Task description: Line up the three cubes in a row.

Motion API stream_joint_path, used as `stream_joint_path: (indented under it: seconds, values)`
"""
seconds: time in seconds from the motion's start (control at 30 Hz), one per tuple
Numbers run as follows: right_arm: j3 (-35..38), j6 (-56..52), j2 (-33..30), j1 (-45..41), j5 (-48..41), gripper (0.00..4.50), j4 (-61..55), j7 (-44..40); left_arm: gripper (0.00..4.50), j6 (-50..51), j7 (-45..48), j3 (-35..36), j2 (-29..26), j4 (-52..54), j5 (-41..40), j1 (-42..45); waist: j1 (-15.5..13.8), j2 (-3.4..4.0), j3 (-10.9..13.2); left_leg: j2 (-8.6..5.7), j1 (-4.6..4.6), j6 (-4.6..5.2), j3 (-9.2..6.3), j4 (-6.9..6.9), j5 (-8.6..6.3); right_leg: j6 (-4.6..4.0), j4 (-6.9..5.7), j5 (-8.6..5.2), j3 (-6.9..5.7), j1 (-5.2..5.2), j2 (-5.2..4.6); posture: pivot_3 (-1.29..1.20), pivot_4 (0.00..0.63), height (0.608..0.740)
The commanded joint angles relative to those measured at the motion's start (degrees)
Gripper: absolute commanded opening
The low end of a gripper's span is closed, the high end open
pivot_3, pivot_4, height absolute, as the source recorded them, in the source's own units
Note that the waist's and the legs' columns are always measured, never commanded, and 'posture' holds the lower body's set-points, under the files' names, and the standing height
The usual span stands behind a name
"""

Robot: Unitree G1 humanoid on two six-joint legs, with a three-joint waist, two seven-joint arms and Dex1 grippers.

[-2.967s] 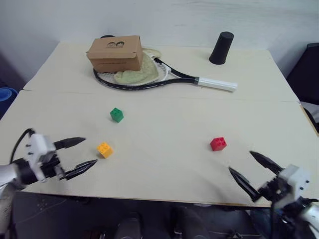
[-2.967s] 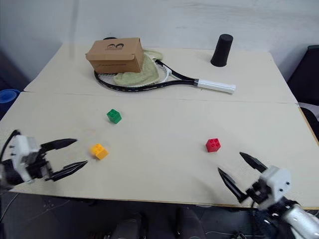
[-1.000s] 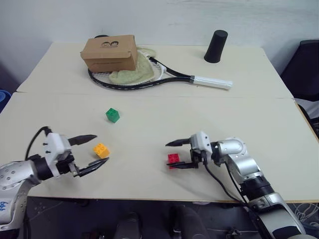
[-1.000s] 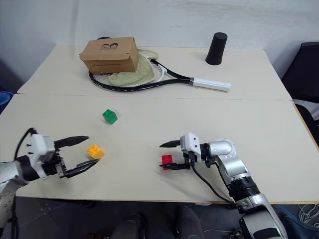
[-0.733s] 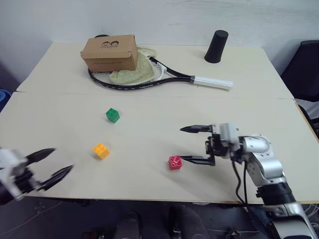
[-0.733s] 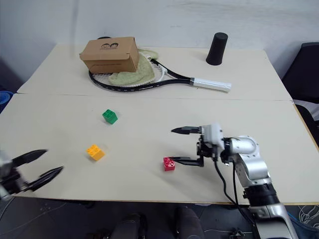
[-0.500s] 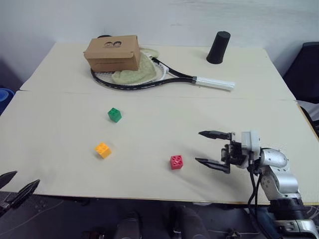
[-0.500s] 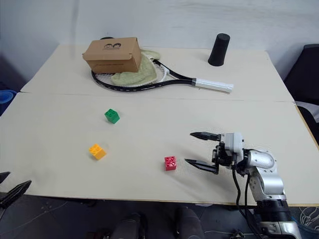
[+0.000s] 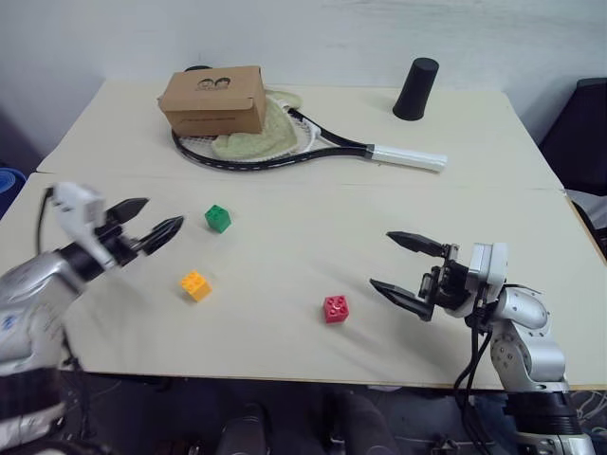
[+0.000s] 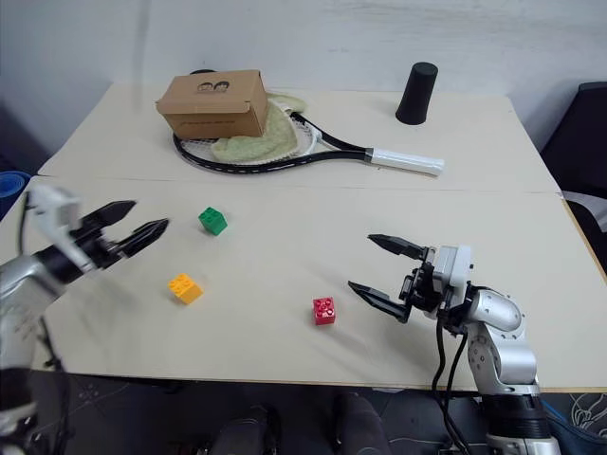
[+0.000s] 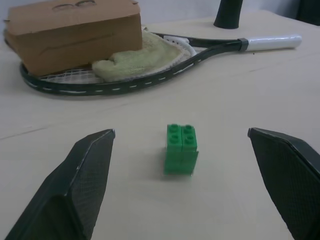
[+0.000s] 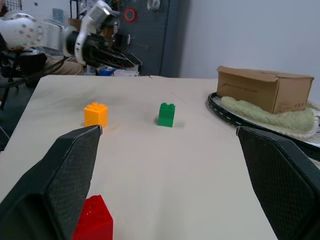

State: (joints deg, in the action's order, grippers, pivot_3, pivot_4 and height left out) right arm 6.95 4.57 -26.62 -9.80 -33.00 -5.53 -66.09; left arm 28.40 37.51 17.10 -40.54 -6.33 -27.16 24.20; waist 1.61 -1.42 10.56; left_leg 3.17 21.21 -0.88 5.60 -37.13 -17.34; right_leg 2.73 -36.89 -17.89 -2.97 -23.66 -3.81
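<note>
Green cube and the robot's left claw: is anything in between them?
Nothing: bare table lies between the open left gripper and the green cube, as the left wrist view shows.

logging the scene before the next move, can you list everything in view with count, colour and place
green cube: 1, green, table's left half, just ahead of the left claw
orange-yellow cube: 1, orange-yellow, nearer the front edge than the green one
red cube: 1, red, front centre, beside the right claw
cardboard box: 1, brown, far left, on the racket head
racket: 1, black frame, white grip, far side
cloth: 1, pale green, on the racket strings
cup: 1, black, upside down, far right
table: 1, cream
left claw: 1, black, open
right claw: 1, black, open
</note>
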Motion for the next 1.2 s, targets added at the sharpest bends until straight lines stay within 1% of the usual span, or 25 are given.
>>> stream_joint_path:
  seconds: [0.03,0.13,0.37,0.47,0.57,0.7,0.73,0.83,0.97,1.03,1.1,1.2]
  values:
    - [0.3,-0.4,-0.1,1.3,-0.2,4.43,-4.8,2.3,4.50,-4.3,-1.1,-7.1,1.8,-14.1,8.1,9.6,-0.1,-0.01,0.0,0.01,0.00,0.00,0.01,-0.06,0.00,0.01,-0.01,0.00,0.00,0.00,0.04,0.00,0.150,0.740]
    - [0.3,-0.7,-0.2,2.6,-0.1,4.43,-7.1,3.9,4.50,-6.8,0.4,-11.1,2.8,-22.1,12.0,15.1,0.1,-0.02,0.0,0.08,0.02,0.00,0.12,-0.09,0.00,0.06,0.00,0.03,0.10,-0.02,0.19,0.00,0.150,0.740]
    - [0.6,-0.3,-0.4,5.3,0.4,4.43,-9.1,5.8,4.50,-12.8,1.9,-14.1,6.7,-35.6,16.3,23.0,-0.3,-0.05,0.0,0.20,0.02,-0.08,0.26,-0.22,0.03,0.07,-0.02,0.03,0.12,-0.05,0.30,0.00,0.150,0.740]
    - [0.8,0.5,-0.3,6.0,0.6,4.50,-8.7,6.1,3.94,-14.4,2.5,-14.8,7.9,-40.2,17.8,25.3,-0.3,-0.06,0.0,0.18,0.01,-0.06,0.29,-0.26,0.02,0.10,-0.03,0.05,0.10,-0.05,0.30,0.00,0.150,0.740]
    - [1.0,1.1,-0.2,6.9,1.0,4.50,-8.6,6.3,3.00,-15.4,4.4,-14.6,8.0,-41.2,17.9,25.4,-0.1,-0.07,0.0,0.18,0.01,-0.08,0.31,-0.25,0.04,0.11,-0.05,0.05,0.08,-0.07,0.32,0.00,0.150,0.740]
    - [0.9,1.7,-0.6,7.7,1.2,4.50,-8.9,6.0,1.79,-16.2,6.1,-13.5,6.6,-40.9,17.6,24.2,-0.1,-0.08,0.0,0.21,0.01,-0.24,0.33,-0.25,0.12,0.11,-0.06,0.05,0.08,-0.08,0.33,0.00,0.150,0.740]
    - [1.2,1.8,-0.9,7.7,1.1,4.50,-8.6,5.8,1.50,-16.8,7.0,-13.3,6.3,-40.4,17.4,23.7,-0.1,-0.08,0.0,0.21,0.00,-0.24,0.34,-0.26,0.12,0.11,-0.07,0.05,0.08,-0.08,0.33,0.00,0.150,0.740]
    - [2.3,2.5,-2.0,7.9,1.2,4.50,-7.3,4.8,1.51,-19.8,11.3,-12.0,6.3,-36.0,15.1,21.7,-0.1,-0.08,0.0,0.21,-0.01,-0.24,0.35,-0.25,0.12,0.10,-0.07,0.05,0.10,-0.08,0.32,0.00,0.150,0.740]
    - [3.5,3.1,-3.3,8.1,0.6,4.50,-6.8,4.4,1.51,-21.2,19.3,-10.4,5.9,-25.7,10.2,18.7,-0.3,-0.09,0.0,0.23,0.03,-0.24,0.32,-0.29,0.12,0.10,-0.06,0.05,0.18,-0.06,0.30,0.00,0.150,0.740]
    - [4.1,3.1,-3.7,8.1,0.4,4.50,-6.5,4.1,1.51,-21.2,24.4,-11.8,4.7,-20.0,9.1,16.9,-0.4,-0.09,0.0,0.23,0.02,-0.24,0.31,-0.31,0.12,0.10,-0.06,0.05,0.21,-0.05,0.30,0.00,0.150,0.740]
    - [4.7,3.0,-4.2,8.3,0.2,4.50,-6.2,3.5,1.51,-18.8,30.1,-14.1,3.2,-12.0,7.2,14.9,-0.4,-0.08,0.0,0.22,0.02,-0.24,0.32,-0.31,0.12,0.10,-0.07,0.05,0.26,-0.05,0.31,0.00,0.150,0.740]
    - [5.0,2.9,-5.1,8.3,-0.3,4.50,-5.5,2.2,1.51,-15.5,34.7,-18.8,1.7,-1.4,7.0,12.4,-0.4,-0.08,0.0,0.22,0.00,-0.29,0.34,-0.30,0.15,0.10,-0.07,0.05,0.32,-0.04,0.32,0.00,0.150,0.740]
